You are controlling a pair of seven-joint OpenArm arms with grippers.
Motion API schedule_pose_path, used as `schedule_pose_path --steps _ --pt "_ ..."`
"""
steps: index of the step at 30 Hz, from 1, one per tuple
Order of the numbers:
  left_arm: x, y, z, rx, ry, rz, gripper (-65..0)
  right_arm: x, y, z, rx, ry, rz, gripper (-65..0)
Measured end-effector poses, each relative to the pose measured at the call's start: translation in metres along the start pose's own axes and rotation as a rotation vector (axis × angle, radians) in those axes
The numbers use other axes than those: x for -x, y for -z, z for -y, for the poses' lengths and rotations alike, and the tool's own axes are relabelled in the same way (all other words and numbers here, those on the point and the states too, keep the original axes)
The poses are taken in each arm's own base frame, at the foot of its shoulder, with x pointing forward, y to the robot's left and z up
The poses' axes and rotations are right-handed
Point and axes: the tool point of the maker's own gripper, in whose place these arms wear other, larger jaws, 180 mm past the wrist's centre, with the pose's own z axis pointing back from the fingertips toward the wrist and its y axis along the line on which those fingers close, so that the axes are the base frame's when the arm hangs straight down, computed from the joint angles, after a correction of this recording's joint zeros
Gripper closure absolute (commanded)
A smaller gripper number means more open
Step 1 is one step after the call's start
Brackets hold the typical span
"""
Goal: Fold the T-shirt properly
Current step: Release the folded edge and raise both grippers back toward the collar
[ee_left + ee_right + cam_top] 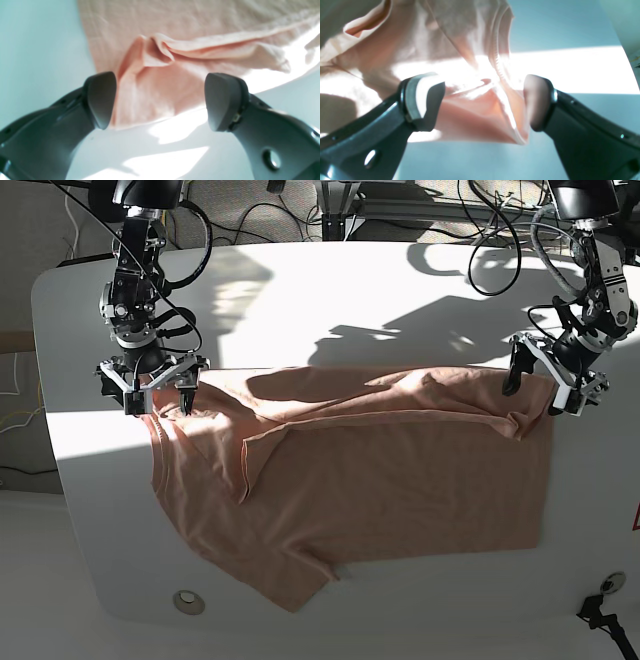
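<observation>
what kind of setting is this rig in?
Probably a robotics lab bench, not a home. A bare white table has two arms mounted at its far edge, loose cables run behind them, and a salmon T-shirt is the only work item. Sunlight suggests a nearby window.

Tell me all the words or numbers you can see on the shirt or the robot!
None: no word, number or sign can be read anywhere.
T-shirt: plain pink cloth, no print in view.
Left gripper and right gripper: bare grey, no label.
</observation>
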Motion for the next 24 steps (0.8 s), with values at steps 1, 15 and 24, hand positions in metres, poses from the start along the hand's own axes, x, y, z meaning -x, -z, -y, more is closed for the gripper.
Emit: schedule_pose_path --steps 1,15,24 --pt "0.0 0.002 0.006 0.016 0.007 -0.007 -52.6 0.001 0.0 -0.003 -0.01 0.013 0.001 -50.7" --pt "-0.004 0.047 0.014 0.065 -0.059 -0.042 0.0 0.007 -0.002 -0.012 -0.018 0.049 -0.008 -50.7" --pt "0.019 0.065 0.042 0.15 -0.087 -0.107 0.0 0.007 -0.001 -0.014 -0.024 0.051 -0.008 -50.5"
